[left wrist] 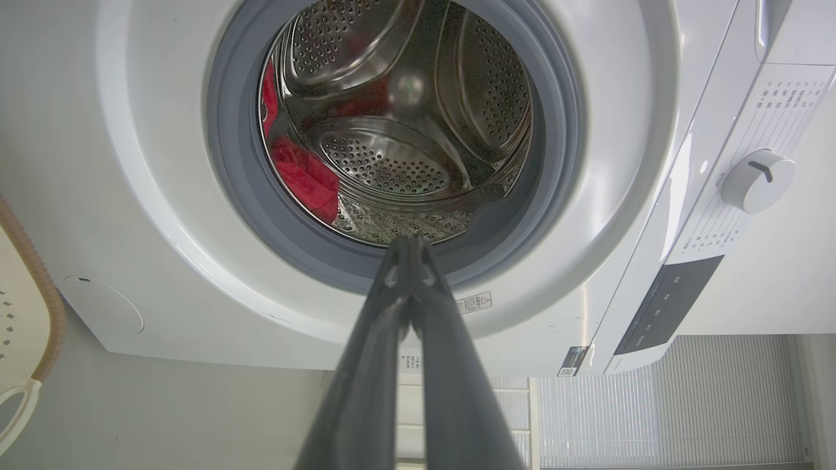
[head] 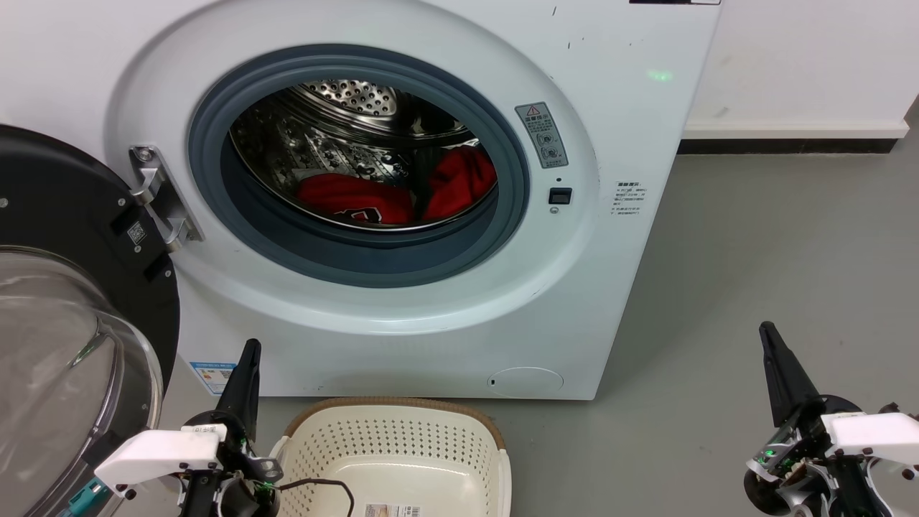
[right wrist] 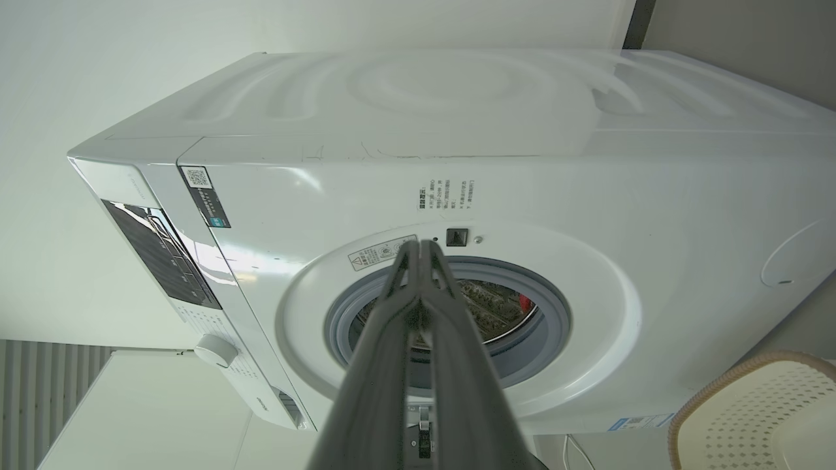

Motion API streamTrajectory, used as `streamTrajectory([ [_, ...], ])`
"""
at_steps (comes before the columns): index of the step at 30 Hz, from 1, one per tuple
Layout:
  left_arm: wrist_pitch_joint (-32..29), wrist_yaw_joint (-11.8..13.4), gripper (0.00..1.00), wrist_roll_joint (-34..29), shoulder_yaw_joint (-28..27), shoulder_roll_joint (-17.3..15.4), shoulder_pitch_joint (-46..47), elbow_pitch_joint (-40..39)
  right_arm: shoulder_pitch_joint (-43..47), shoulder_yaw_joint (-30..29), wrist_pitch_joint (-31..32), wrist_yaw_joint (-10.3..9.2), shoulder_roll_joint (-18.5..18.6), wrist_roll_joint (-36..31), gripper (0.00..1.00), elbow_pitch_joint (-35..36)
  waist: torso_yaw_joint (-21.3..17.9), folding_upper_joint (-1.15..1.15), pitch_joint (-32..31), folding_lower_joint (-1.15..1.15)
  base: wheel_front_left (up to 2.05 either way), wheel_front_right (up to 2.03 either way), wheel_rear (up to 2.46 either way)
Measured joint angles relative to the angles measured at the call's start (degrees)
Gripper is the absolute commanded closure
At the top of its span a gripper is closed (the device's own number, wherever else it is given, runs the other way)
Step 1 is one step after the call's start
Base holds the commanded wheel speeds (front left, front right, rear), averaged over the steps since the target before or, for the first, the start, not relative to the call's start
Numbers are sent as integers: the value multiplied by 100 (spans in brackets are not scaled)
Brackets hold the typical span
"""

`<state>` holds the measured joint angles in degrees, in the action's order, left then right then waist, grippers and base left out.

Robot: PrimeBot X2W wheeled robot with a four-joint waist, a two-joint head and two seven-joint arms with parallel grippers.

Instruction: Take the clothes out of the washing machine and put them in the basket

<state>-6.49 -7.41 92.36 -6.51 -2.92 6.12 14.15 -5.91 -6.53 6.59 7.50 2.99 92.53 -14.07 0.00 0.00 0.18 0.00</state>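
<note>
While the black-rimmed glass door [head: 72, 345] hangs wide open at the left edge of the head view, the washing machine [head: 624, 108] shows its round mouth in the upper middle of the frame, ringed by a grey gasket [head: 359, 262]. The clothes [head: 344, 197] lie inside the perforated steel drum [head: 352, 97]. The first red garment [head: 359, 205] sits low in the middle of the opening, with a dark and white mark at its front edge. The second red garment [head: 463, 179] is bunched a little higher, just to the right of it, and a dark strip stands between the two.

The basket [head: 391, 438] stands on the grey floor [head: 754, 251] at the bottom middle of the frame, close in front of the machine's white front panel. Its brown rim faces the machine, and a label shows at the lower edge.

The left gripper [head: 250, 352] rises at the lower left, just beside the basket's left end, with its jaws pressed together into one dark point. The right gripper [head: 768, 334] rises at the lower right over bare floor, well apart from the basket, and its jaws are likewise pressed together. In each wrist view the two fingers meet at their tips and grip nothing. In the left wrist view they point at the lower edge of the gasket, with red cloth at the left of the drum.
</note>
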Motion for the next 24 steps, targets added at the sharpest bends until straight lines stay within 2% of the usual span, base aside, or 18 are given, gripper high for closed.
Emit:
streamTrajectory([
  [24,0,-1,100,0,0,0,0,0,0,0,0,0,0,0,100,0,0,0,0,0,0,0,0],
])
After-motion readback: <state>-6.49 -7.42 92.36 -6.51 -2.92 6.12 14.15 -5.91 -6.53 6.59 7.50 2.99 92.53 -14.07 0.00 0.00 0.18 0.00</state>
